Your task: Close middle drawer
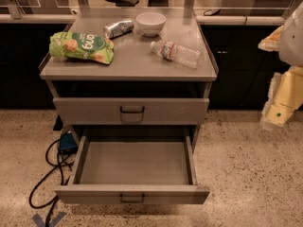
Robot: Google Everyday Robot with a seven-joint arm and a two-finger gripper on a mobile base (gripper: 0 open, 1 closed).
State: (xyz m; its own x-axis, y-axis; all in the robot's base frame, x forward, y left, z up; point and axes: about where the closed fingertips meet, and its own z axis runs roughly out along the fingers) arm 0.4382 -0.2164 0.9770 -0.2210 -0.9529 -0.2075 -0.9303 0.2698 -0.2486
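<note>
- One camera view serves you: the middle drawer (165, 194) stands pulled far out of the cabinet, its front with the dark wire pull nearest the camera.
- Above it, the upper drawer (161, 110) sits only slightly out beneath the cabinet top (137, 65).
- On that top lie a green snack bag (80, 47), a can (118, 28) on its side, a white bowl (151, 22) and a toppled water bottle (176, 54).
- Your gripper (277, 113) hangs at the right edge, well apart from the cabinet; it is fully open.
- A black cable (47, 174) loops on the floor at left.
</note>
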